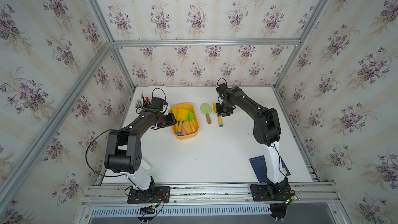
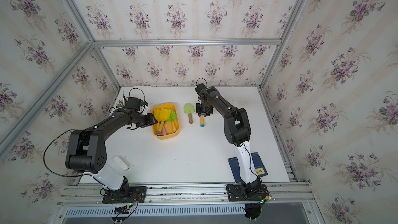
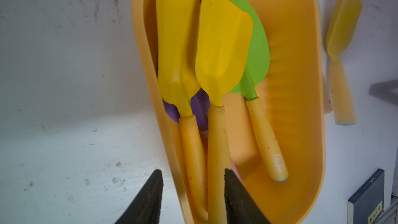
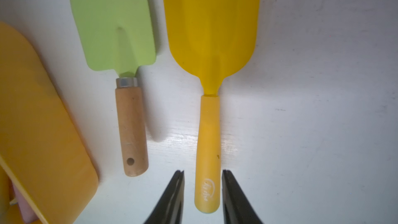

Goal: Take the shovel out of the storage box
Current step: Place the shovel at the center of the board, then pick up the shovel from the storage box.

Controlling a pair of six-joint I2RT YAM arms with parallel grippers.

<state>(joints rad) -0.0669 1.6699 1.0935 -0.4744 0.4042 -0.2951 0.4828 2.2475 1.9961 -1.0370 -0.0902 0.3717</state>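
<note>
**Two shovels out on the counter, more waiting in the box**

Both top views: yellow-orange plastic storage box point(image 1: 185, 137) in the far left part of the white counter point(image 1: 193, 164), loaded with toy shovels. Just beside it, toward the counter's middle, a pale green shovel with a wooden handle point(image 1: 205, 112) and a yellow shovel with a yellow, blue-tipped handle point(image 1: 220, 121). Side by side, not touching, flat on the counter, blades toward the far edge. Directly over the yellow one, the right gripper point(image 1: 220, 115); at the box's left wall, the left gripper point(image 1: 174, 122).

Left wrist view: inside the box, a narrow yellow shovel point(image 3: 176, 39) against the wall, a broader yellow shovel point(image 3: 224, 39) lapping over it, a bright green pointed shovel point(image 3: 258, 57) partly underneath, a purple blade point(image 3: 200, 108) lowest. Left gripper half apart, astride the box's wall and the two yellow handles, one finger outside the box with bare counter beside it. Clamps nothing visible.

Right wrist view: right gripper narrowly apart, a finger on either side of the yellow handle's end, a gap showing. Not pinching; shovel resting on the counter.

Judged from this: partly done. Two out, at least four still inside, the broader yellow shovel probably next.
</note>
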